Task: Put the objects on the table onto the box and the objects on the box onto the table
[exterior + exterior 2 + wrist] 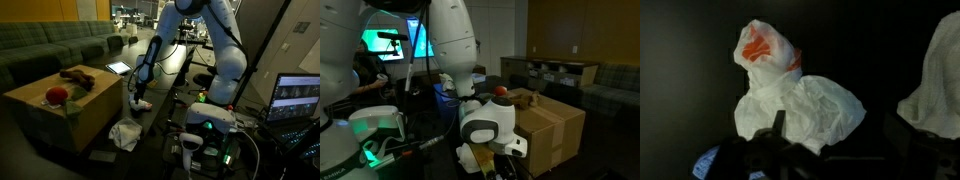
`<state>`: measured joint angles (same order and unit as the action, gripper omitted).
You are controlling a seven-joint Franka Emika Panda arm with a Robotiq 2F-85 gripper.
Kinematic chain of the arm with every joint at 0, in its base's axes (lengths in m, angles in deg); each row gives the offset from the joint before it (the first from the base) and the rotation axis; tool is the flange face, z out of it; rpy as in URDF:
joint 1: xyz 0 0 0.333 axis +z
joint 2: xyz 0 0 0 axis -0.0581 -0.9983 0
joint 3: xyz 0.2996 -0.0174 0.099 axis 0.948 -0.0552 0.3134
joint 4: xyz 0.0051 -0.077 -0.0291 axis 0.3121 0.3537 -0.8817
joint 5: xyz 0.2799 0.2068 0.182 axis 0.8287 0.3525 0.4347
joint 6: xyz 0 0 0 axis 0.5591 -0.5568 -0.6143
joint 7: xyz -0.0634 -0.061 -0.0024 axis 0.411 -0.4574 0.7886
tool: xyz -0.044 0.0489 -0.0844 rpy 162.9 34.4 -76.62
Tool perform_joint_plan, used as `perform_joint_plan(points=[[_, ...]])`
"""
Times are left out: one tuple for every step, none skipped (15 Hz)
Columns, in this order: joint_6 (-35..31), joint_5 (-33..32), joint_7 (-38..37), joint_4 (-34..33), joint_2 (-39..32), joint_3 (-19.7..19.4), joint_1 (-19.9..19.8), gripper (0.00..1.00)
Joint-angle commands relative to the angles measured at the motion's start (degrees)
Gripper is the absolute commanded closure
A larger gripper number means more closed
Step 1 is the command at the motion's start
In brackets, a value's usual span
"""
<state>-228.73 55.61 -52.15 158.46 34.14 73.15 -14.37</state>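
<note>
Ahead of the jaws lies a crumpled white wrap [790, 100], thin and creased like plastic film or paper, matt, with an orange patch. To one side of them a white cloth [935, 80] looks soft and rough. The surface [680, 70] beneath is dark and smooth. Farther from the jaws, the box [45, 120] is matt tan cardboard.

You see a crumpled white bag [800, 105] with an orange patch near its top, lying on the dark table [680, 70]. A second white cloth [937, 80] lies just beside it, apart.
</note>
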Motion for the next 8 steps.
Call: perform_joint_plan(points=[[0.97,-0.76,2.21,-3.38,-2.84,-0.63,1.06,0.00],[0.99,-0.93,2.42,-3.78,-3.31,-0.84,1.36,0.00],[0.74,-1.11,2.64,-4.29,-4.10,-1.04,1.64,0.00],[0.76,-1.24,2.70,-4.83,-4.72,-1.32,1.93,0.00],[0.47,-1.56,2.76,-5.37,-5.58,-1.92,2.38,0.00],[0.24,-1.85,2.86,-5.87,-6.27,-2.45,2.76,0.00],[-0.21,-2.36,2.51,-6.42,-7.03,-3.76,3.85,0.00],[-0.21,-2.73,2.64,-6.94,-7.60,-4.24,4.11,0.00]])
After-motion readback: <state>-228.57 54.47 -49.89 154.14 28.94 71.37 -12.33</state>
